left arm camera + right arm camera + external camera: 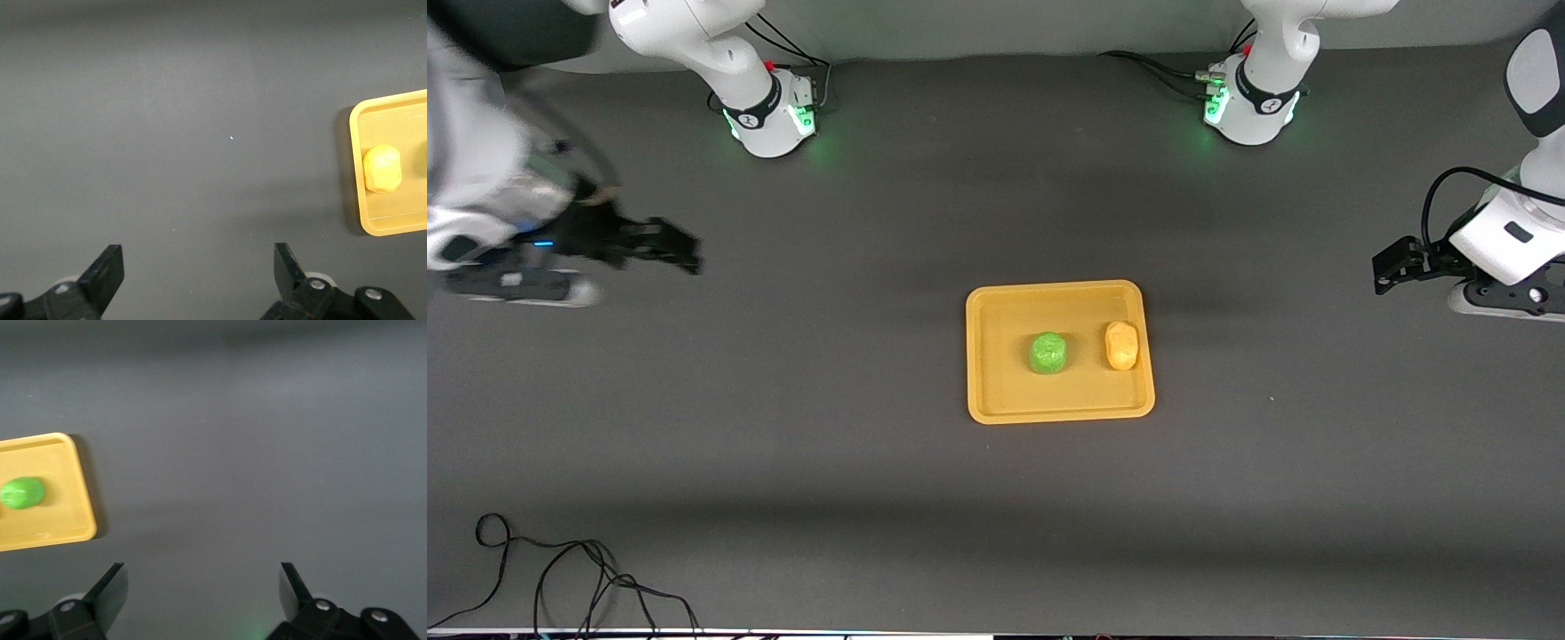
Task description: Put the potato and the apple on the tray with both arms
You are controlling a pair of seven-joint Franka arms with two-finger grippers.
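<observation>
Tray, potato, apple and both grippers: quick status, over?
Left gripper open, empty, over bare table at its arm's end. Right gripper open, empty, over its end. Apple and potato side by side on tray. Nothing in the way.

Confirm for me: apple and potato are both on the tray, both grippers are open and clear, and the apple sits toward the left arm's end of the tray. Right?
Not quite. On the tray, the potato lies toward the left arm's end; the apple sits beside it, nearer the middle, as the front view shows. Otherwise correct: the left gripper and right gripper are open over bare table.
</observation>
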